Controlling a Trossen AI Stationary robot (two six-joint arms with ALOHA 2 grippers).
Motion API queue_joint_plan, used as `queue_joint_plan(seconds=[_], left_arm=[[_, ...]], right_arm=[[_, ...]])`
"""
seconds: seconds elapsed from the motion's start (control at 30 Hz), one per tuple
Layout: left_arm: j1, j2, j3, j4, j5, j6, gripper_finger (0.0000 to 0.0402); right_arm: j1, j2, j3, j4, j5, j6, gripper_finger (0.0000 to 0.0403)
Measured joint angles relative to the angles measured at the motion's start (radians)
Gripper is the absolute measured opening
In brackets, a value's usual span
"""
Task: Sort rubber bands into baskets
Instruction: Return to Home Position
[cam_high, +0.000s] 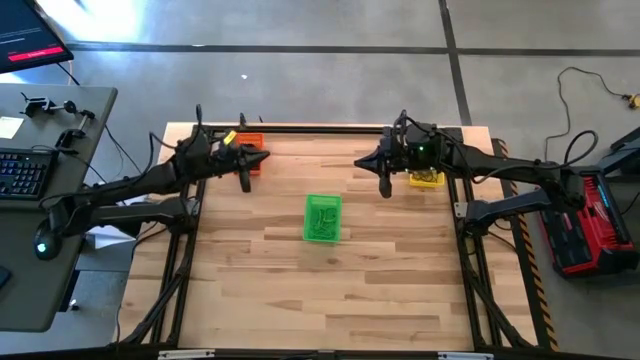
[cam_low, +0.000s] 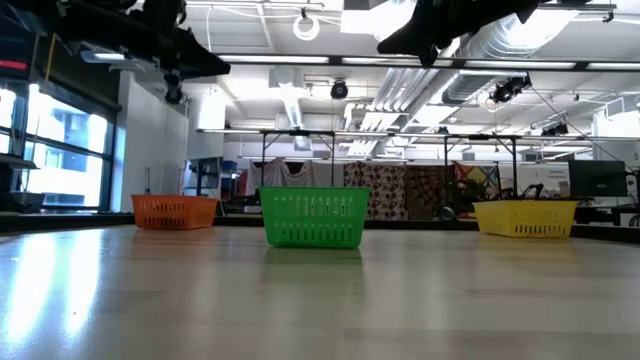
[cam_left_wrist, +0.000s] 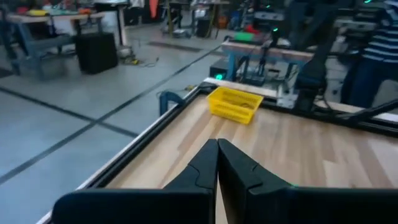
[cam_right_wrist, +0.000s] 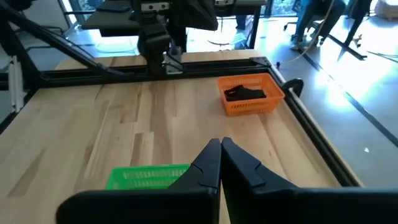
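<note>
Three baskets stand on the wooden table: an orange one at the far left holding black rubber bands, a green one in the middle holding green bands, and a yellow one at the far right holding yellowish bands. My left gripper is shut and empty, raised beside the orange basket. My right gripper is shut and empty, raised left of the yellow basket. Both sets of fingers point toward the table's middle.
A black frame rims the table. A desk with a keyboard stands at the left, a red case on the floor at the right. A person stands beyond the table's right side. Bare wood lies between the green basket and the near edge.
</note>
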Motion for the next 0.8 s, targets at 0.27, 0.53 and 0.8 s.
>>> queue_joint_plan(seconds=[0.27,0.53,0.8], left_arm=[[-0.046,-0.081,-0.049,0.018,0.008,0.014,0.0],[-0.049,-0.216,-0.049,-0.058,0.016,0.036,0.0],[-0.086,-0.223,-0.124,0.043,0.021,0.003,0.0]], right_arm=[[0.012,0.0,0.0,-0.035,-0.001,0.017,0.0],[0.012,0.0,0.0,-0.04,0.0,0.025,0.0],[0.001,-0.009,-0.245,0.369,-0.06,0.164,0.0]])
